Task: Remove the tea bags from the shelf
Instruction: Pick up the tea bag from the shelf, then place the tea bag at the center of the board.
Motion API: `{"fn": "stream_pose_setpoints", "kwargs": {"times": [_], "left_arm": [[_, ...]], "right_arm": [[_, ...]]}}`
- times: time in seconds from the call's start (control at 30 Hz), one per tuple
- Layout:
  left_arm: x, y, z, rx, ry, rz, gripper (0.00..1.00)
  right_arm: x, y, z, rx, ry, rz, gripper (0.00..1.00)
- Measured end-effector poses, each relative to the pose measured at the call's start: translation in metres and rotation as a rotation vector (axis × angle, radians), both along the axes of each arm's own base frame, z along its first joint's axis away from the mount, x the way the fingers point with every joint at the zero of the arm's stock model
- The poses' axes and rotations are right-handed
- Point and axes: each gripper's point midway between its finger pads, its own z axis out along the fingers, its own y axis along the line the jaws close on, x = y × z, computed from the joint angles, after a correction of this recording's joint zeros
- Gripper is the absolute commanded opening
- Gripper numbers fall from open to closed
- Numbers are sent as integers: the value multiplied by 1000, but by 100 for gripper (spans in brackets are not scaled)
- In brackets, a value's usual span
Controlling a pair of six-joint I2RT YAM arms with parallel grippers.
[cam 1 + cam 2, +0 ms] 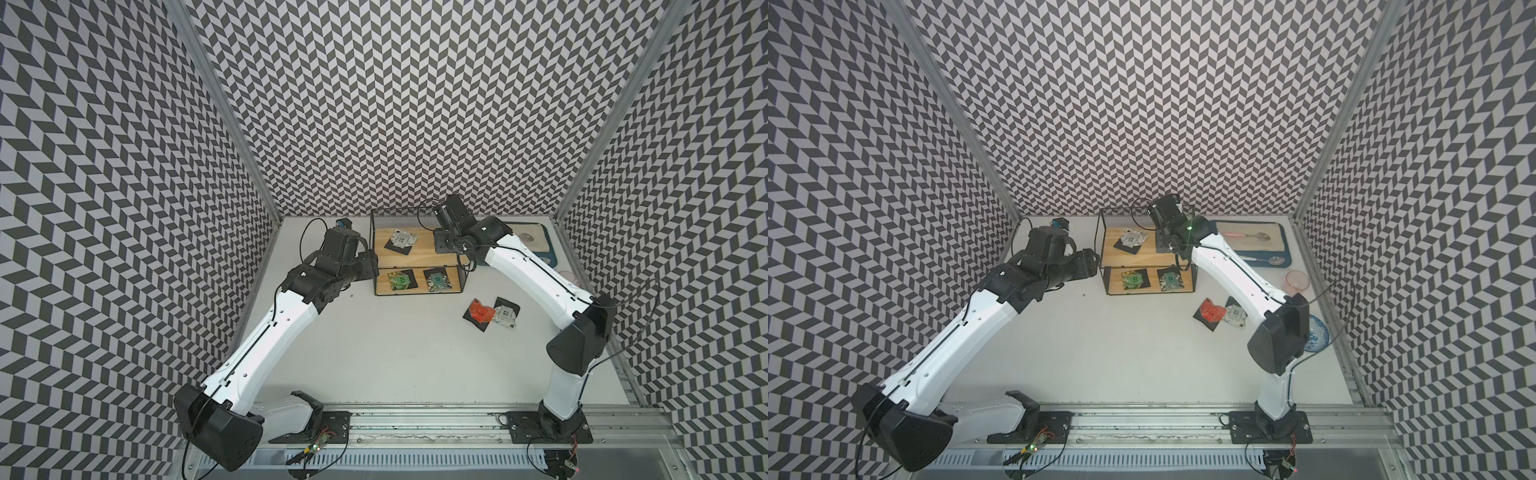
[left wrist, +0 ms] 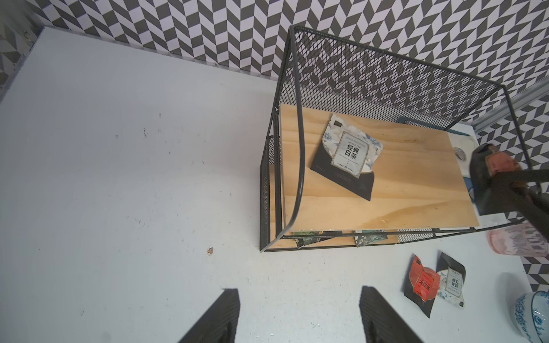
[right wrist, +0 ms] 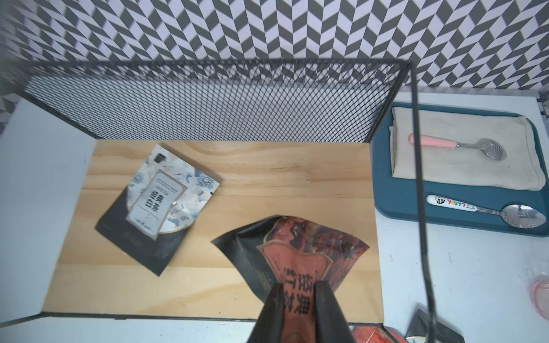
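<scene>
Right gripper [image 3: 298, 292] pinches red tea bag [image 3: 297, 255], blurry print maybe 经典红茶; left gripper [image 2: 298, 292] spread; white bag [image 2: 350, 151] on shelf [image 2: 416, 184] reads WHITE TEA.

A black wire shelf [image 2: 386, 74] stands on the white table [image 2: 118, 178]. A white tea bag [image 2: 350, 151] lies flat on its top wooden board [image 2: 416, 193]. The left gripper [image 2: 298, 297] hangs over bare table, its fingers wide apart. At the board's far end the right gripper [image 2: 487, 181] pinches a reddish tea bag [image 2: 503, 161]. Down on the table, a red tea bag [image 2: 423, 282] touches another white tea bag [image 2: 453, 285].
</scene>
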Motion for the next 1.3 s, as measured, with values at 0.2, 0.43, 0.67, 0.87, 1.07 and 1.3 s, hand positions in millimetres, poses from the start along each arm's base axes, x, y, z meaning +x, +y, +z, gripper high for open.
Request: {"fn": "stream_pose_setpoints", "kwargs": {"times": [0.2,0.43,0.67,0.87,1.07,1.3], "left_arm": [[0,0,-1,1,2,-1,69],[3,-2,-7,11,18,-5,69],[14,-6,-24,46,57,-13,66],[31,-4,-35,60,88,-2,63],[37,5,-41,62,103,17,62],[39,6,-41,58,102,18,62]], "right_arm": [[-15,-24,36,38,-86,-49,22],[-34,-95,58,95,-153,-195,22],[-49,-160,5,129,-64,-345,23],[-65,-175,-60,125,87,-380,23],[-78,-181,-106,154,190,-388,23],[-78,-178,-138,179,282,-383,23]]}}
